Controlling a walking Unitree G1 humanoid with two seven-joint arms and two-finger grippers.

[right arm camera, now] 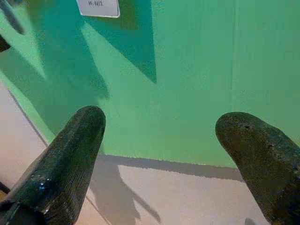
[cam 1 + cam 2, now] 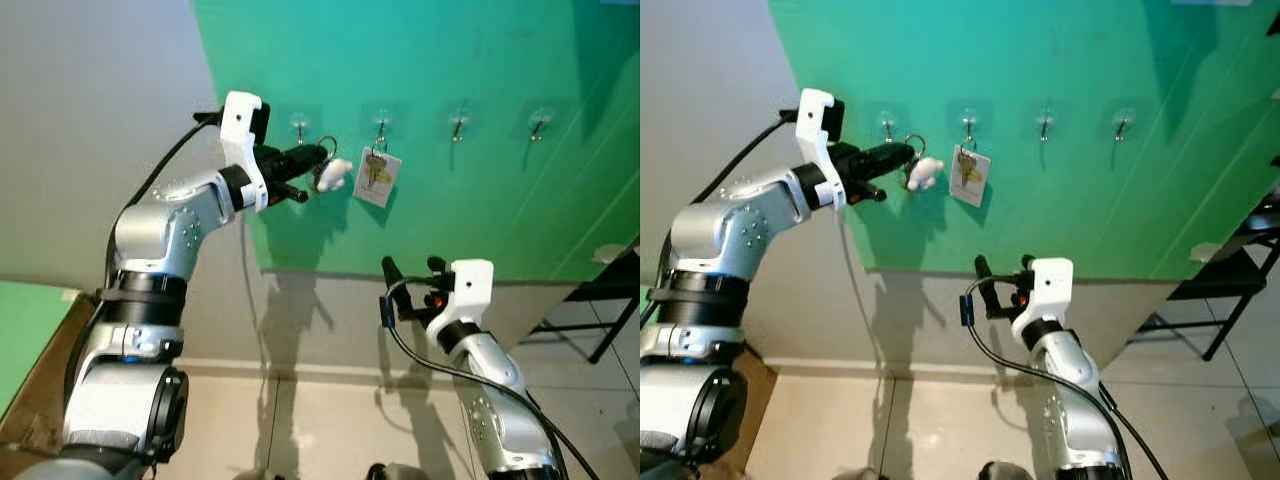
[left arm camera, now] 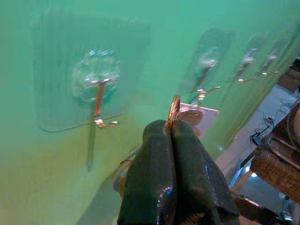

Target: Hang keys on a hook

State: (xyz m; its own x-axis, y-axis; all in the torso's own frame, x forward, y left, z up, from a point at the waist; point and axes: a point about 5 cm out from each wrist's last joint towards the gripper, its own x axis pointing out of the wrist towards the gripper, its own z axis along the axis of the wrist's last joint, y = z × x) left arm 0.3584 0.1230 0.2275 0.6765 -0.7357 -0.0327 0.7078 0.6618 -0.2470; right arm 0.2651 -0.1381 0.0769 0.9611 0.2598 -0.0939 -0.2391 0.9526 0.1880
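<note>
Now left tool (image 2: 322, 153) pinches key ring (image 3: 174, 108) beside hook (image 3: 99, 101).

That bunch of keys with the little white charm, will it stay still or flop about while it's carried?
Probably floppy: the left tool pinches only the key ring, so the white charm hangs loose and may swing. It looks light. The thin metal ring might slip if the tool eases.

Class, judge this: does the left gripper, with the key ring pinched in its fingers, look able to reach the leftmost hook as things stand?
Probably yes. The left gripper holds the key ring just beside the leftmost hook, with only bare green wall between them.
</note>
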